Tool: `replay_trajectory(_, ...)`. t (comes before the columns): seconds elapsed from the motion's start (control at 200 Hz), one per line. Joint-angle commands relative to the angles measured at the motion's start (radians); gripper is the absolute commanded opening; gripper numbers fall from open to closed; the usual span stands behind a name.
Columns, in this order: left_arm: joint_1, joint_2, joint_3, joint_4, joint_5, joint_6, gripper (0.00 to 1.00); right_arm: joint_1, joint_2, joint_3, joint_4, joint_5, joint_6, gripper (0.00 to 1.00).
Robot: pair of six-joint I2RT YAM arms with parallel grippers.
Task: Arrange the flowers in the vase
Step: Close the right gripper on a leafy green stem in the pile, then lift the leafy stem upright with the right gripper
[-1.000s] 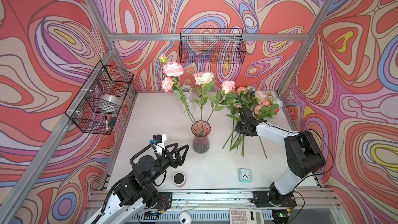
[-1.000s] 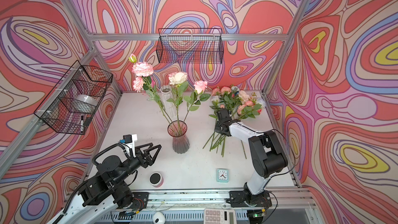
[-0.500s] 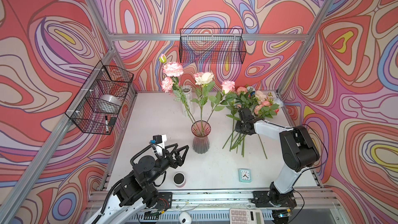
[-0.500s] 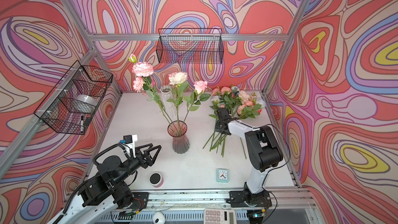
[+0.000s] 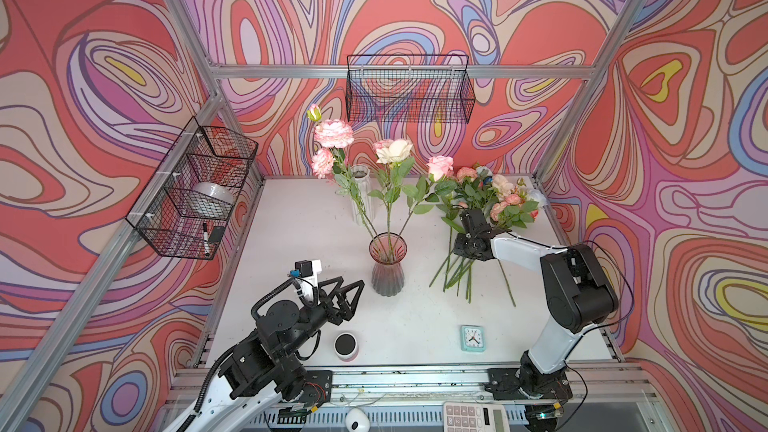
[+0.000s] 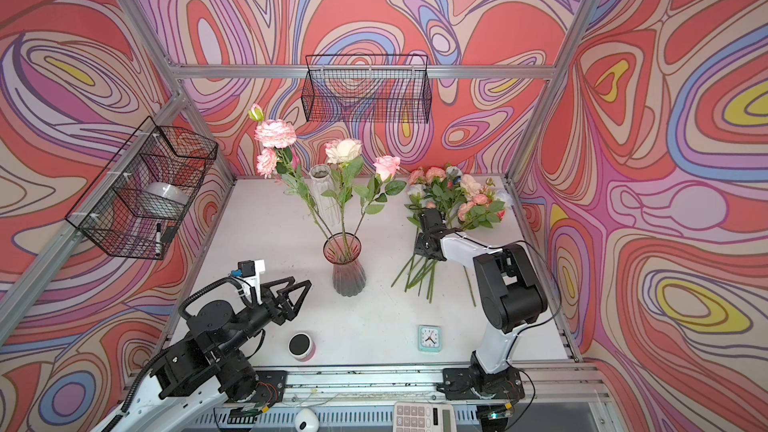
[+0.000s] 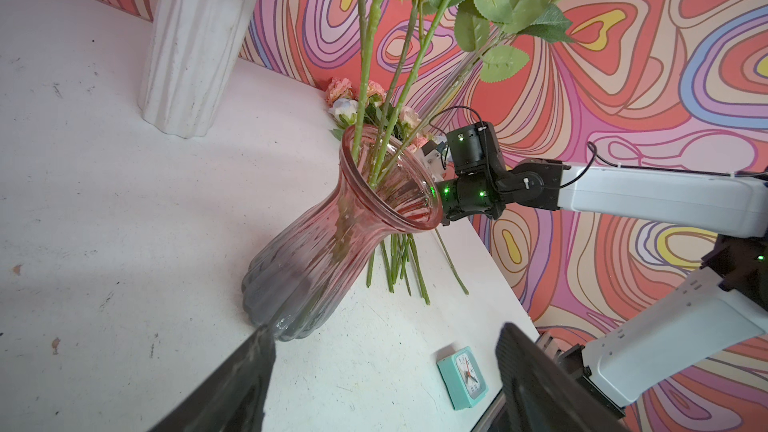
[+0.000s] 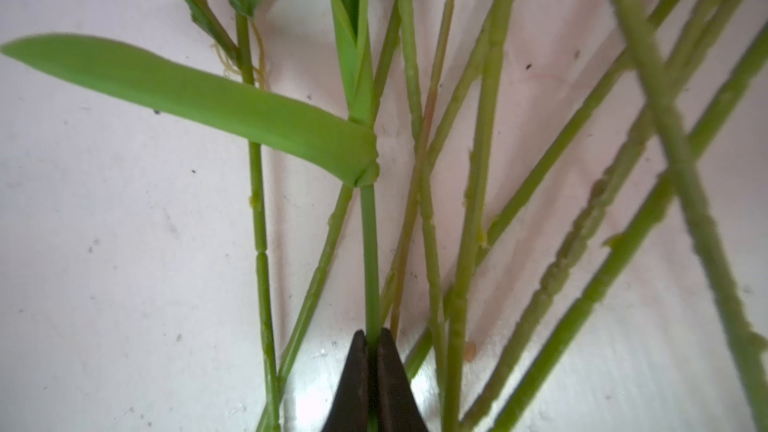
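1. The step in hand is picking up the next flower. The right gripper is low in the flowers piled on the far right of the table, its jaws pinched onto one thin green stem.
2. The left gripper hovers near-left of the vase, jaws wide apart and empty.
3. The vase stands mid-table and holds a few flowers.
4. Next, I judge, the stem must lift clear of the stems crossing it, then tip upright over the vase mouth.
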Motion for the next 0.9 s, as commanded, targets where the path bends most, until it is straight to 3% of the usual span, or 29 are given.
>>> replay_trajectory(0.0,-0.007,0.006,-0.002,0.016,0.008,-0.014,0.86,-0.005,-0.104,-0.035,0.025,0.023,-0.02,0.0)
replay_trajectory(0.31,-0.007,0.029,0.015,0.039,0.038,-0.014,0.86,-0.005,-0.381,-0.135,0.033,-0.025,-0.007,0.0)
replay_trajectory(0.701,-0.007,0.066,0.052,0.066,0.077,0.001,0.85,-0.004,-0.926,-0.215,0.145,-0.168,-0.05,0.0)
replay_trajectory(0.891,-0.007,0.059,0.062,0.05,0.061,0.012,0.86,0.019,-0.989,-0.14,0.225,-0.315,-0.063,0.0)
